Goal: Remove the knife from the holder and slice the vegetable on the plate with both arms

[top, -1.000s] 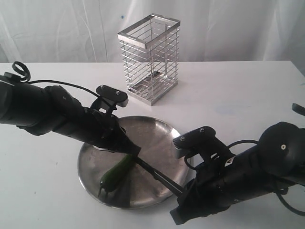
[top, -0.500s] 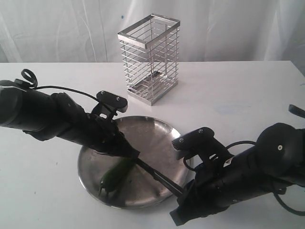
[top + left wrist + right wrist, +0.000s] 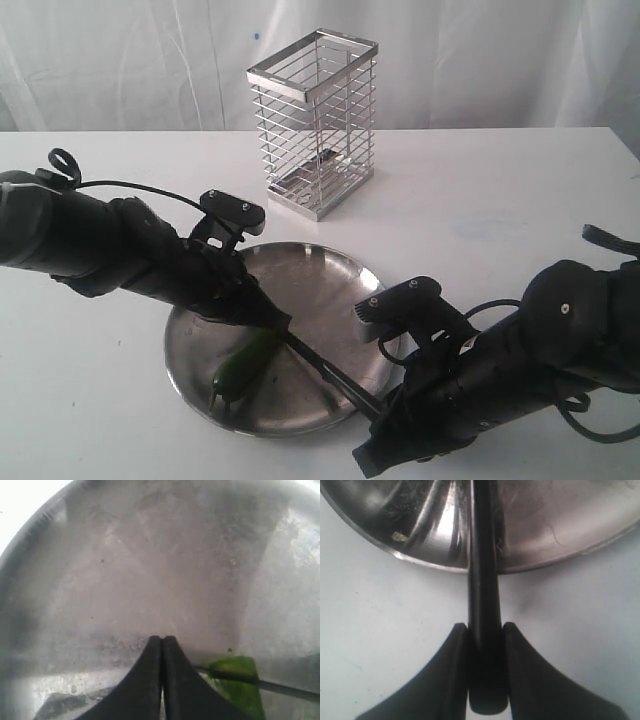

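Note:
The steel plate (image 3: pixel 322 283) lies at the table's front middle with the dark green vegetable (image 3: pixel 243 362) on its front left part. My left gripper (image 3: pixel 281 322) is shut and empty, its tips low over the plate (image 3: pixel 150 570) by the vegetable's (image 3: pixel 235 680) far end. My right gripper (image 3: pixel 383 408) is shut on the handle of the black knife (image 3: pixel 330 372), just off the plate's front right rim. The knife's blade (image 3: pixel 280 686) lies across the vegetable's end. In the right wrist view the fingers (image 3: pixel 517 645) clamp the knife handle (image 3: pixel 484 580) from both sides. The wire holder (image 3: pixel 315 120) stands upright behind the plate.
The holder has nothing sticking out of it. White table surface (image 3: pixel 500 200) runs to the right and behind, with a white curtain (image 3: pixel 120 60) at the back. Both black arms crowd the plate's left and front right sides.
My left arm has sunk a little and drawn slightly left over the plate. My right arm has shifted a bit down with the knife. Both grips are unchanged.

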`<state>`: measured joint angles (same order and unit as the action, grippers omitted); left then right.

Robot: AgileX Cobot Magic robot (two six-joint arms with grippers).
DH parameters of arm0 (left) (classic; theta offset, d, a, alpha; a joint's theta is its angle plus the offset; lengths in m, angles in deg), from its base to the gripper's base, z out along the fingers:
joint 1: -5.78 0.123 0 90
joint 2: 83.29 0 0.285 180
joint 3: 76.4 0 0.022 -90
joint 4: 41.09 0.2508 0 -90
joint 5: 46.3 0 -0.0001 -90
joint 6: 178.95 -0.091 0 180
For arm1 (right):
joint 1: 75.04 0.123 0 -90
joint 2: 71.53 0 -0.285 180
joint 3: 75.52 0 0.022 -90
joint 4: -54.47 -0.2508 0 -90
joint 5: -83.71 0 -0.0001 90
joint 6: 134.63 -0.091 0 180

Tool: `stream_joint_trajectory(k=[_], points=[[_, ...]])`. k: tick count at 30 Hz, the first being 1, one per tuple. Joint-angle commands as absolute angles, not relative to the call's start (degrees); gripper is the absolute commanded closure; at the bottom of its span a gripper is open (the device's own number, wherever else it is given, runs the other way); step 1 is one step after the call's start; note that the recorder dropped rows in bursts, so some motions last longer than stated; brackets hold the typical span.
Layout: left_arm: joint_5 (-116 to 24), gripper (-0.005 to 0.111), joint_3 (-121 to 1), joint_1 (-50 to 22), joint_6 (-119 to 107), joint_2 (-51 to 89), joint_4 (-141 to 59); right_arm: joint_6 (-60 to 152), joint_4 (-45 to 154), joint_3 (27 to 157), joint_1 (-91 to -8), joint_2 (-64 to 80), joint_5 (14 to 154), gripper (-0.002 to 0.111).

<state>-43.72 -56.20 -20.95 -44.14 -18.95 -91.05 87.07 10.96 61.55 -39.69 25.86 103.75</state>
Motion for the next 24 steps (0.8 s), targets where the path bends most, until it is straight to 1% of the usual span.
stream_joint_trajectory(k=[1,10,16,19,24], points=[[-45.9,0.102,-55.9,-20.9,-44.0,-19.7,-91.6,87.7,10.5,62.1,-39.6,26.1,102.1,0.108],[-47.8,0.102,-55.9,-20.9,-44.0,-19.3,-91.6,89.9,8.9,62.9,-39.4,26.1,102.6,0.108],[-50.3,0.101,-55.9,-20.7,-44.4,-14.9,-88.3,90.0,8.9,63.3,-39.4,26.2,102.9,0.108],[-53.5,0.096,-55.9,-20.7,-44.4,-12.6,-86.6,90.0,8.9,63.3,-39.4,26.3,102.9,0.108],[-56.1,0.083,-55.4,-20.7,-44.2,-12.5,-84.5,90.0,8.9,63.3,-39.4,26.6,102.9,0.108]])
